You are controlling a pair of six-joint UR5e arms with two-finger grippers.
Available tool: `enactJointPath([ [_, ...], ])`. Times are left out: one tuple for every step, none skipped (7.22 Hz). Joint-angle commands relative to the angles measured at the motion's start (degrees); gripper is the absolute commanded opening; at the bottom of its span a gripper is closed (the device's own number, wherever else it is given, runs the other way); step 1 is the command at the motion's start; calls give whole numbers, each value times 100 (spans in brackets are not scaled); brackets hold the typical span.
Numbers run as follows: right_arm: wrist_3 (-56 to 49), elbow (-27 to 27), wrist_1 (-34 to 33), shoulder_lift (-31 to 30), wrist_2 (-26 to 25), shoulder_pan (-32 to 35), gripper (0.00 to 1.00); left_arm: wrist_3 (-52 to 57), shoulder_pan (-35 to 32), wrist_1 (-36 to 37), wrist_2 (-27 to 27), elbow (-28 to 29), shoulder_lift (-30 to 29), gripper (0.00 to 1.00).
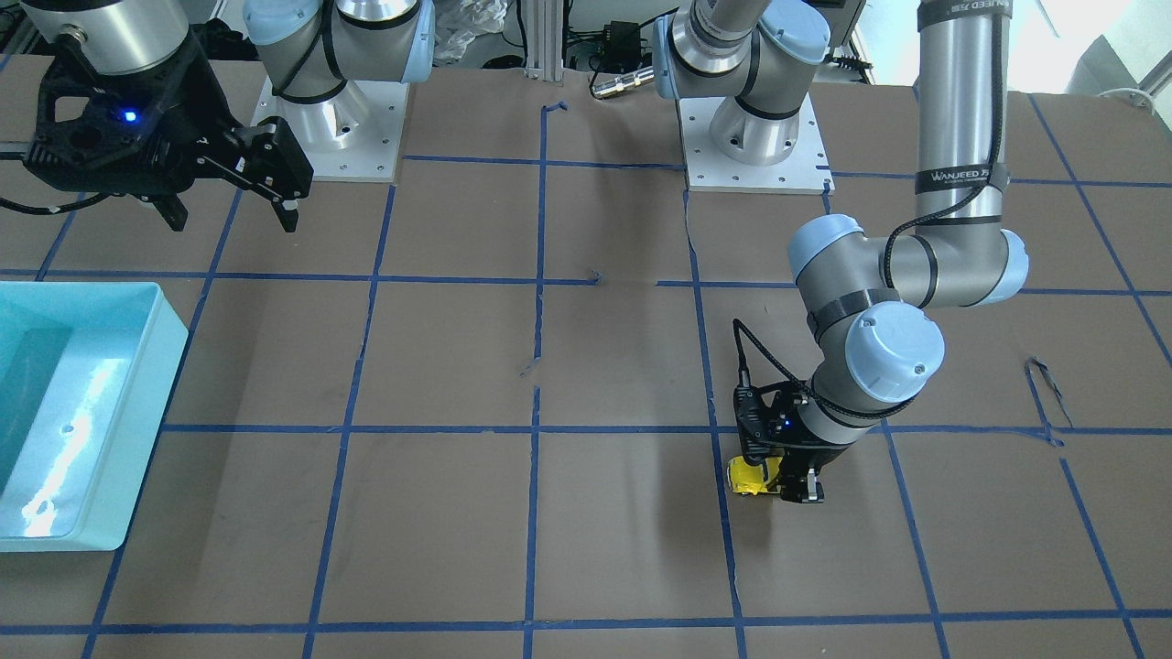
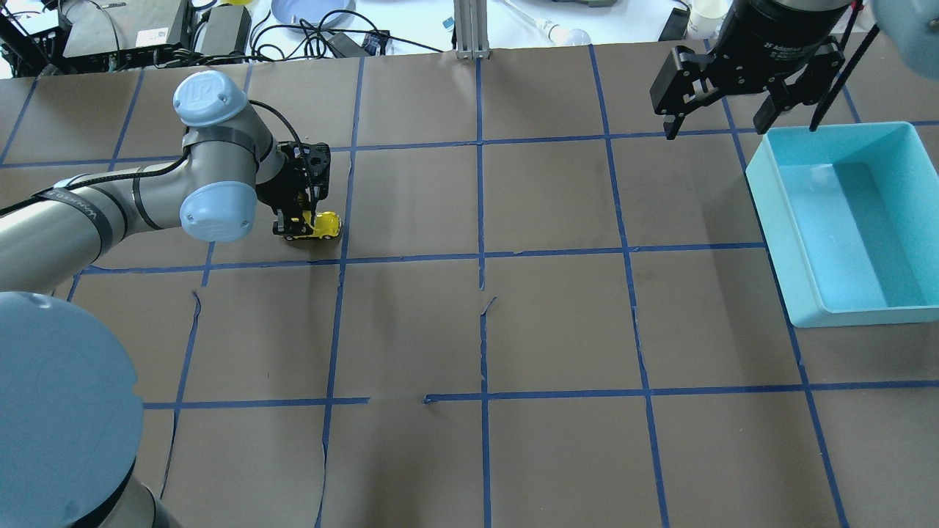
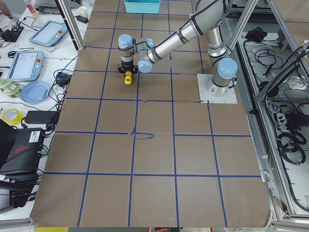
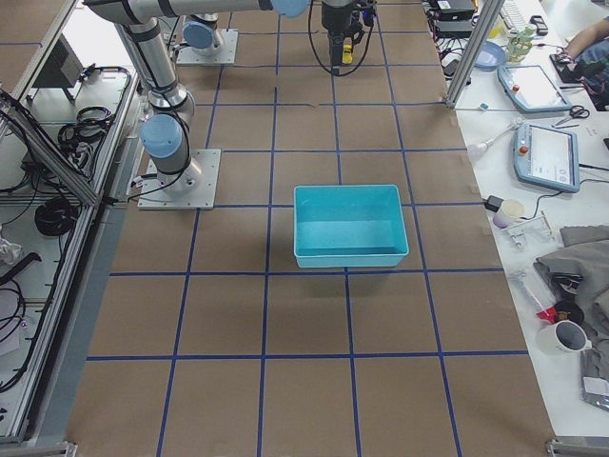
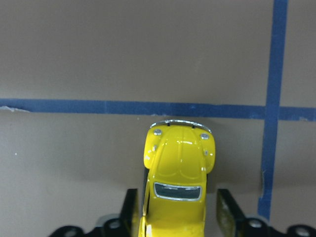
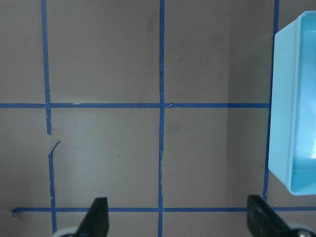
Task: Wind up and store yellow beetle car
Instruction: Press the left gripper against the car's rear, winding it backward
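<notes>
The yellow beetle car (image 5: 180, 173) sits on the brown table, its nose toward a blue tape line. It also shows in the overhead view (image 2: 324, 224) and the front view (image 1: 743, 477). My left gripper (image 5: 177, 217) is down at the table, astride the car's rear half. It is open: the left finger (image 5: 130, 212) is close to the car's side and the right finger (image 5: 224, 212) stands a small gap off. My right gripper (image 2: 715, 128) is open and empty, held high near the far edge of the blue bin (image 2: 777, 242).
The light-blue bin (image 1: 137, 412) stands open on the robot's right side of the table and shows nothing inside. It also shows at the right edge of the right wrist view (image 6: 281, 123). Blue tape lines (image 2: 480, 257) grid the brown table cover. Both arm bases (image 1: 755, 151) stand at the robot's edge.
</notes>
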Motion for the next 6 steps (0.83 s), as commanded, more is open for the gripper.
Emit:
enactJointPath([
  [0,4,0,0,0,-4,100,42,54,11,-6,3,-5,26],
  [0,-5,0,0,0,-4,100,286,263,-7,-15,-6,-13,25],
  [0,4,0,0,0,-4,100,532,518,-16,-32,-15,-14,25],
  [0,4,0,0,0,5,100,595,703,-16,-93,-15,-5,25],
  [0,4,0,0,8,5,100,631,809,-16,-94,-24,21,25],
  [0,4,0,0,0,-4,100,631,941,-7,-68,-59,30,26],
])
